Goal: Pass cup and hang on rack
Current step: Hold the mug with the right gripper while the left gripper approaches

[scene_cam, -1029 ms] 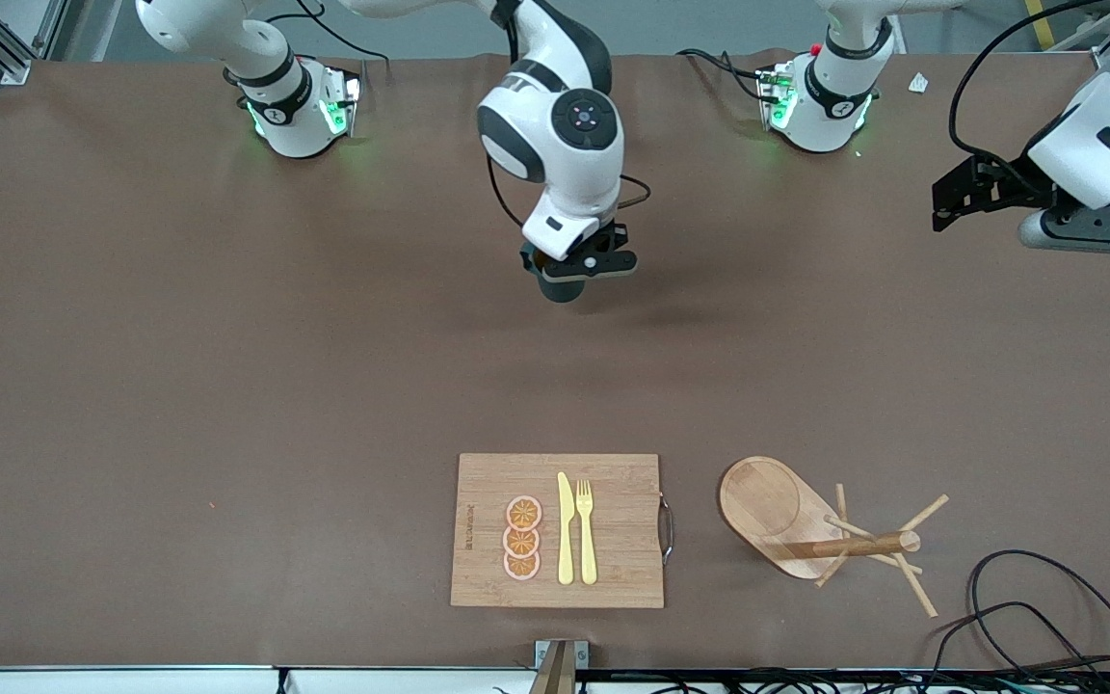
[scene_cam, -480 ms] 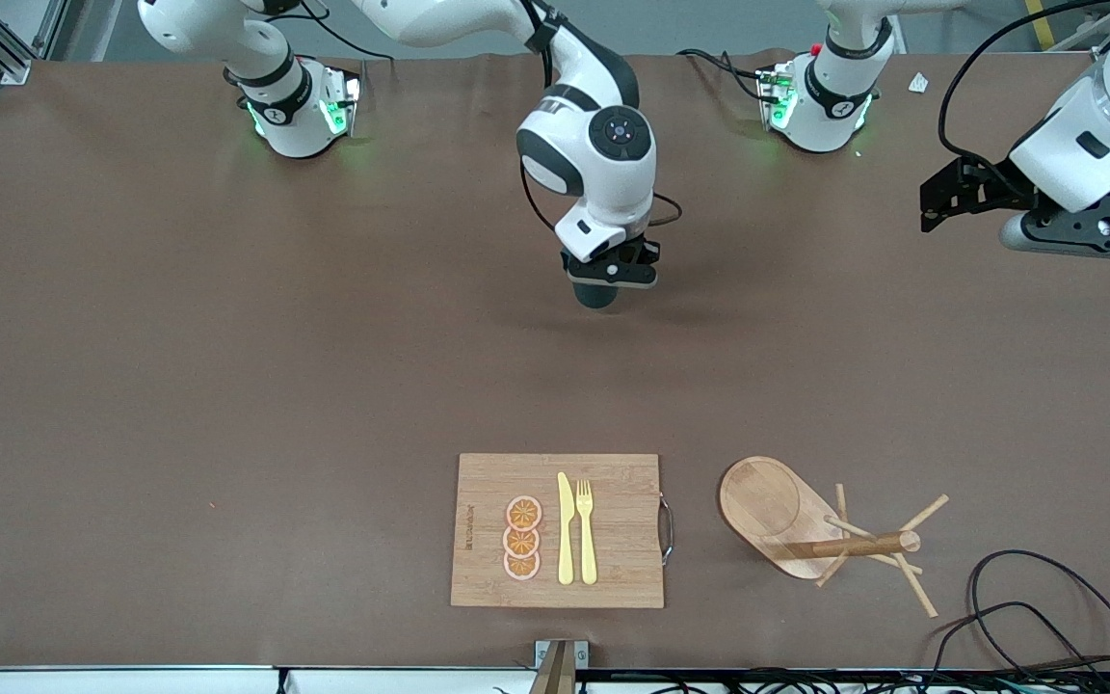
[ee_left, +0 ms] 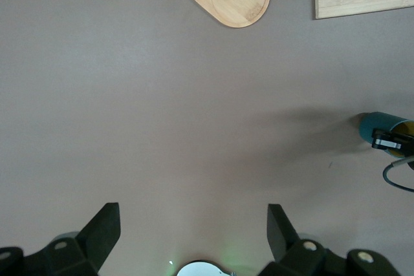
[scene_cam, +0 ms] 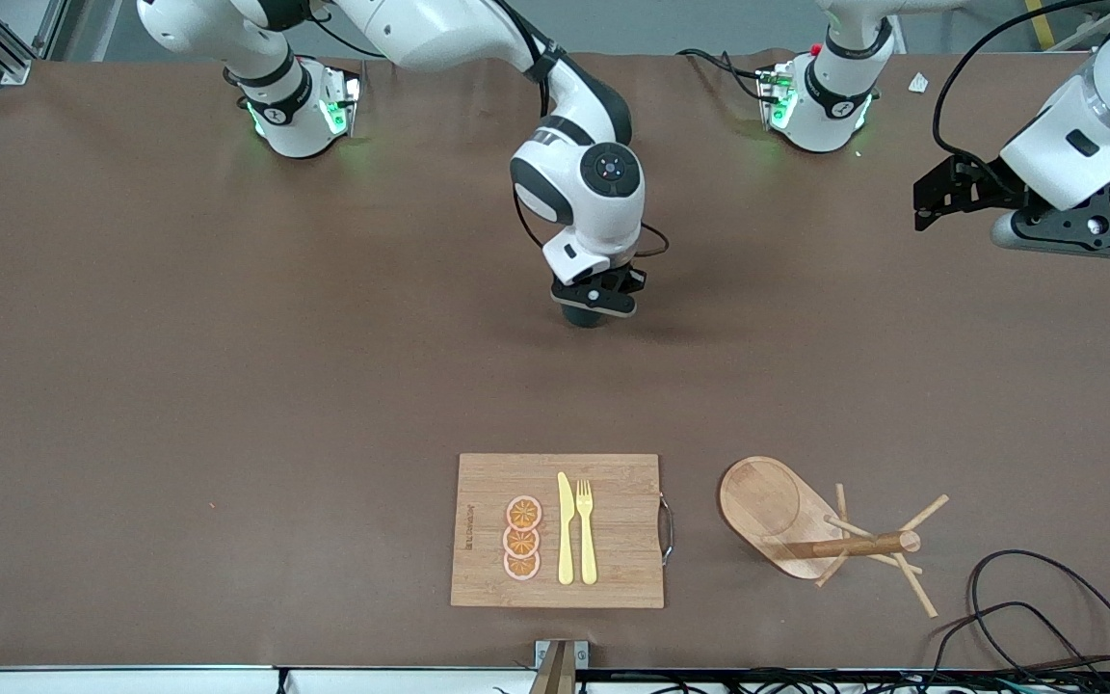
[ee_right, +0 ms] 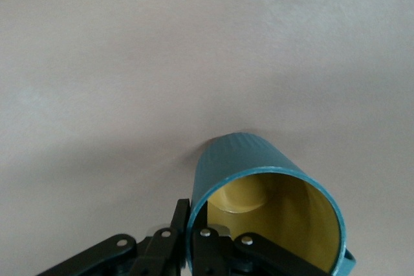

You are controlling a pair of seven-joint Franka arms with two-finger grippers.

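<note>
My right gripper [scene_cam: 591, 306] is shut on the rim of the dark teal cup [scene_cam: 585, 317], low over the middle of the table. In the right wrist view the cup [ee_right: 259, 189] shows its yellowish inside, with one finger in it and one outside, and the gripper [ee_right: 194, 237] pinches the wall. The cup also shows in the left wrist view [ee_left: 383, 127]. The wooden rack [scene_cam: 810, 530] lies tipped on its side near the front edge, toward the left arm's end. My left gripper [scene_cam: 940, 188] is open and empty, up in the air over the left arm's end of the table.
A bamboo cutting board [scene_cam: 613, 535] with orange slices, a yellow knife and a fork lies near the front edge, beside the rack. Black cables [scene_cam: 1027, 598] coil near the rack. The arm bases stand along the table's edge farthest from the front camera.
My right gripper has carried the cup toward the left arm's end, then lower and slightly toward the front edge. My left gripper has shifted a little toward the middle.
</note>
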